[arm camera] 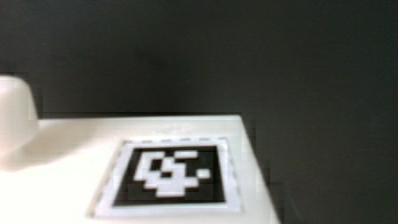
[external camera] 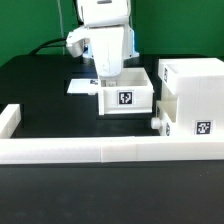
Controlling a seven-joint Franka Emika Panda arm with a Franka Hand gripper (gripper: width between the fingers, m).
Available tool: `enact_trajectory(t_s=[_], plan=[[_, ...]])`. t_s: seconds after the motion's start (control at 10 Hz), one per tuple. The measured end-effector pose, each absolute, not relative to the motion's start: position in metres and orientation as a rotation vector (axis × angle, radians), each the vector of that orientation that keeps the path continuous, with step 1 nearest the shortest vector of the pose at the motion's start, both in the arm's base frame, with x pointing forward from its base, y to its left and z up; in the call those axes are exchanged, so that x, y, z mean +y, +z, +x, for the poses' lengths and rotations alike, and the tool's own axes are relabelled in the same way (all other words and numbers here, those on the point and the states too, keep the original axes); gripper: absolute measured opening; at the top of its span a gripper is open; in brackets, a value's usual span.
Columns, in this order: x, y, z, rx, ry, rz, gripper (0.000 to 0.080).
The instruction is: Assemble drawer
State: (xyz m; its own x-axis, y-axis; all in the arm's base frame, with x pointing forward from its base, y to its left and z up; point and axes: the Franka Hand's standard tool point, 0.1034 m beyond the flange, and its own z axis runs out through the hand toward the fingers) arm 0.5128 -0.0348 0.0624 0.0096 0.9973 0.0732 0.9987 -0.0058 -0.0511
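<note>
In the exterior view the small open white drawer box point(external camera: 127, 97) stands mid-table with a black tag on its front. The larger white drawer casing point(external camera: 195, 92) stands just to its right across a narrow gap, with a tag low on its front and a round knob point(external camera: 158, 122) at its lower left corner. My gripper point(external camera: 108, 76) hangs over the box's back left edge, and its fingers are too small to read. The wrist view shows a white panel point(arm camera: 80, 135) with a black tag point(arm camera: 173, 170) close up and blurred. A rounded white piece point(arm camera: 15, 120) shows at one edge. My fingers do not show there.
A long low white wall point(external camera: 100, 151) runs along the table's front and turns back at the exterior view's left point(external camera: 10, 120). The marker board point(external camera: 80, 87) lies flat behind the box, partly under the arm. The table is black.
</note>
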Motion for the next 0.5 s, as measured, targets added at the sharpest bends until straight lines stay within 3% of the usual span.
enact_trajectory(t_s=[0.5], plan=[[-0.030,0.063,0.532,-2.174,-0.063,-2.165,0.0044]])
